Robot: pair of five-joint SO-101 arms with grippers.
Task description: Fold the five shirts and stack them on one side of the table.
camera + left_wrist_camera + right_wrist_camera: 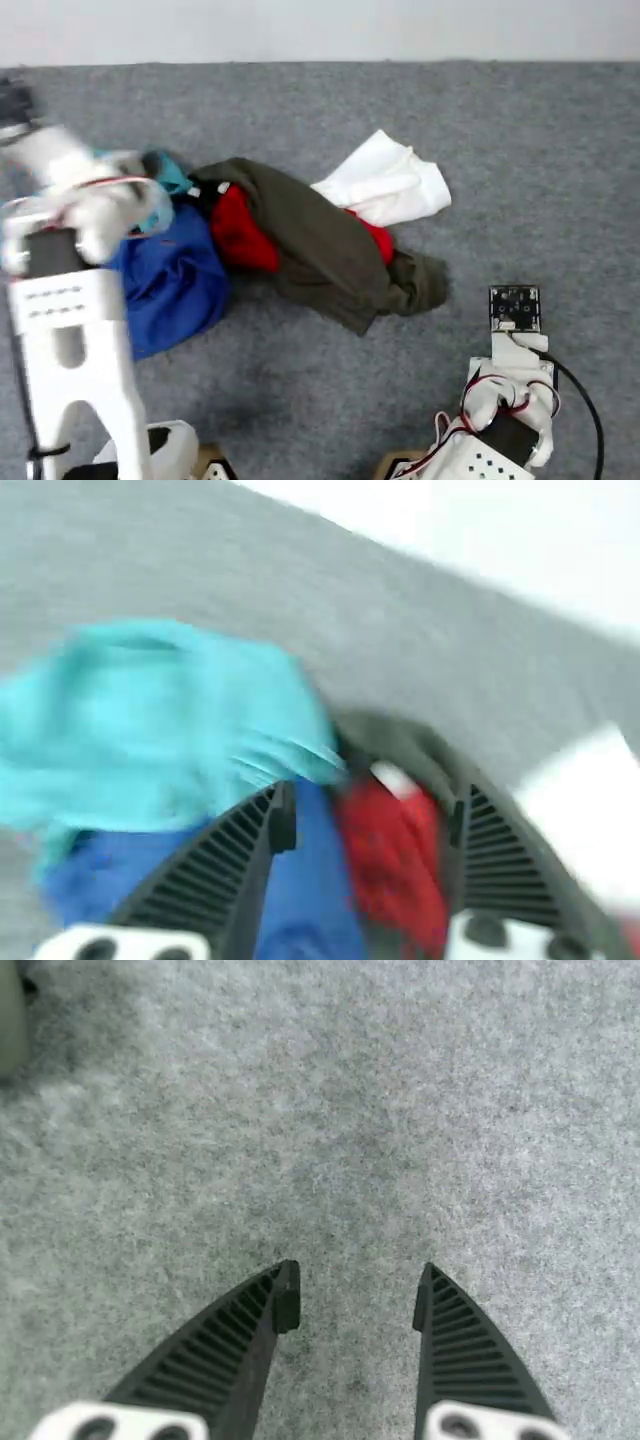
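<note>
left pincer [370, 820] is being held with fingers apart, nothing clamped, well above the blue shirt [300, 900] and the red shirt [395, 860], at the pile's end left of the olive shirt [320, 250]. teal shirt [170, 730] is being shown bunched against the blue shirt, on the side away from the olive shirt. red shirt is being partly covered by the olive shirt. white shirt [385, 185] is being touched by the olive shirt at its lower left edge. right pincer [355, 1300] is also being held apart, over bare grey desk [400, 1110], well apart from the olive shirt.
</note>
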